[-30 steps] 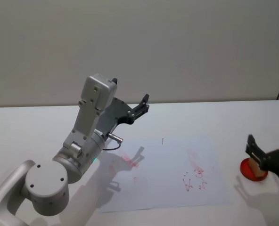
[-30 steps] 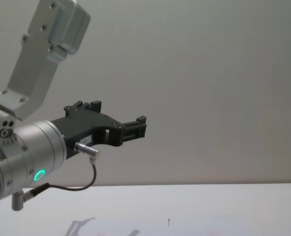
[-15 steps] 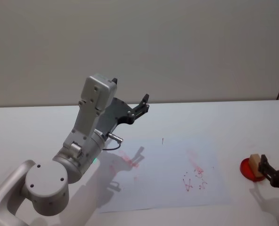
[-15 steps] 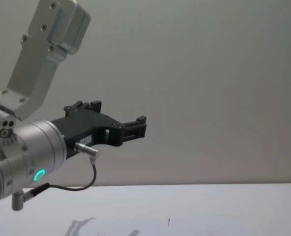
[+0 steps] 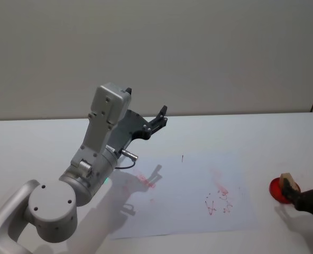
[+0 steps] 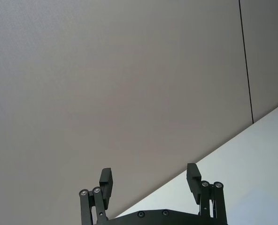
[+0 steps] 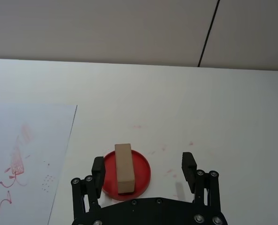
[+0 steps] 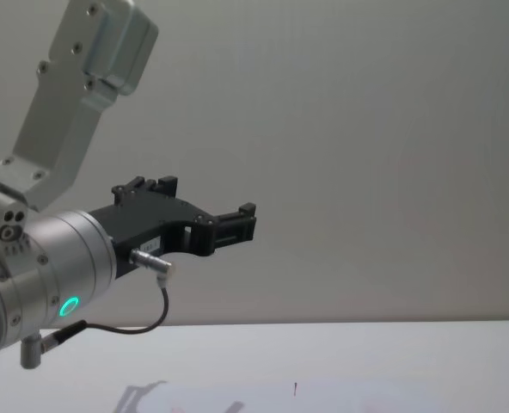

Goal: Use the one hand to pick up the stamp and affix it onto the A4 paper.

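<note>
Soft, even light; faint shadows on table

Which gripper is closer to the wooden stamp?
Right. The right gripper is open right at the stamp on its red pad; the left gripper is raised past the A4 paper, far off.

We see the stamp on a red pad beside the A4 paper, our right claw close by.

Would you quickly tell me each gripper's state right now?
Left gripper: open, holding nothing.
Right gripper: open, empty, close to the small tan wooden stamp.
</note>
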